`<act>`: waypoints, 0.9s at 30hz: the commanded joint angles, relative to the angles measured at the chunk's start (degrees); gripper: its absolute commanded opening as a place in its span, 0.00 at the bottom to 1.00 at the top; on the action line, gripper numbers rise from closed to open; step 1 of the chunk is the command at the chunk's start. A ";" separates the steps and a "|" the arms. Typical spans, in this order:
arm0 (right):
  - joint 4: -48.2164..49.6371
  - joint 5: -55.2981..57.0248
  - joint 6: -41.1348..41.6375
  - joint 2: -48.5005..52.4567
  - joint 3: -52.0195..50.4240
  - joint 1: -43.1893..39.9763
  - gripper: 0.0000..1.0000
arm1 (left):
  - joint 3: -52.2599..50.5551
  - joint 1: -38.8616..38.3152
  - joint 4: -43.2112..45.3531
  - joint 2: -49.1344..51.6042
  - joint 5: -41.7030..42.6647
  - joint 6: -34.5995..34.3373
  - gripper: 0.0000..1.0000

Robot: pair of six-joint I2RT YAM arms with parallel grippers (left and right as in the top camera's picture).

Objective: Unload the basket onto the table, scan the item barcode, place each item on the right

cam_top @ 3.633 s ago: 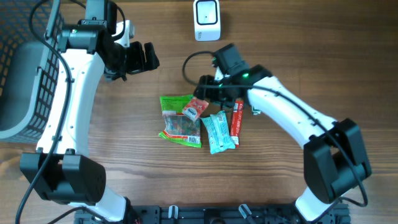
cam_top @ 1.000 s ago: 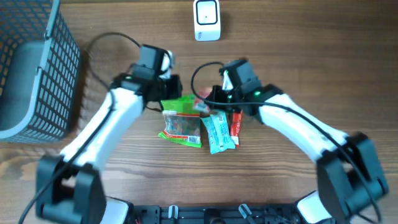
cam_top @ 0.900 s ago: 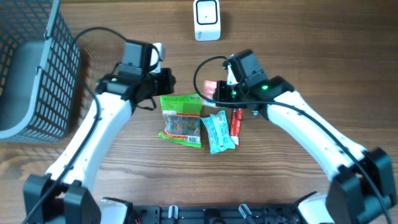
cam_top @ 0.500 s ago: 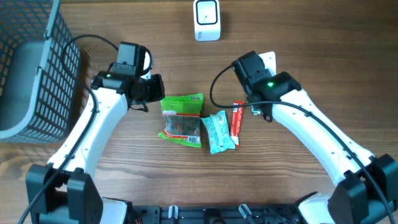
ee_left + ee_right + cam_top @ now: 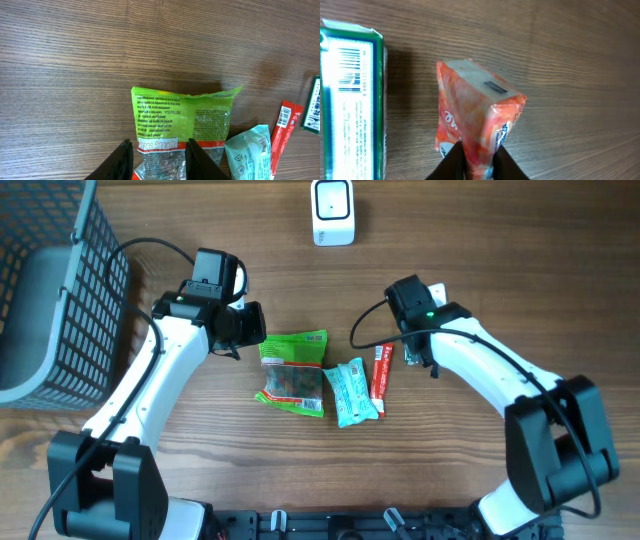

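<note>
The white barcode scanner (image 5: 332, 212) stands at the table's far edge. My right gripper (image 5: 479, 165) is shut on an orange-red snack packet (image 5: 480, 115), pinched by its lower end just over the wood; in the overhead view my right arm (image 5: 470, 355) hides both. My left gripper (image 5: 258, 332) is open, its fingers (image 5: 122, 162) hovering above the near end of a green snack packet (image 5: 182, 120) that lies flat in the middle of the table (image 5: 293, 365). Beside it lie a teal packet (image 5: 352, 392) and a red stick (image 5: 380, 372).
A green box (image 5: 350, 100) with a barcode on its face lies left of the held packet, and shows at the right edge of the left wrist view (image 5: 312, 105). A blue-grey plastic basket (image 5: 50, 290) stands at the far left.
My right gripper has carried the orange-red packet away from the pile, to the right. My left gripper drew back left, then settled at the green packet's end.
</note>
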 commanded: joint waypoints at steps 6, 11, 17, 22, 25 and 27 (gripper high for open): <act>2.01 -0.70 -0.72 1.11 -0.15 -0.17 0.64 | 0.09 0.04 0.04 0.63 -0.74 -0.09 0.32; -1.27 -7.21 -3.72 0.61 6.95 -1.70 0.68 | 0.09 0.04 0.02 0.63 -0.72 -0.09 0.33; -7.39 -25.81 -5.81 -0.44 15.63 -7.58 0.66 | 0.09 0.04 -0.09 0.63 -0.72 -0.11 0.33; -9.29 -38.62 -5.22 -0.24 14.21 -18.32 0.66 | 0.09 0.04 -0.52 0.63 -0.72 -0.11 0.33; -11.65 -41.79 -5.22 0.11 13.00 -20.74 0.74 | 0.09 0.04 -0.50 0.63 -0.72 -0.11 0.33; -9.94 -41.70 -5.75 0.50 11.58 -20.22 0.73 | 0.09 0.04 -0.50 0.63 -0.72 -0.11 0.34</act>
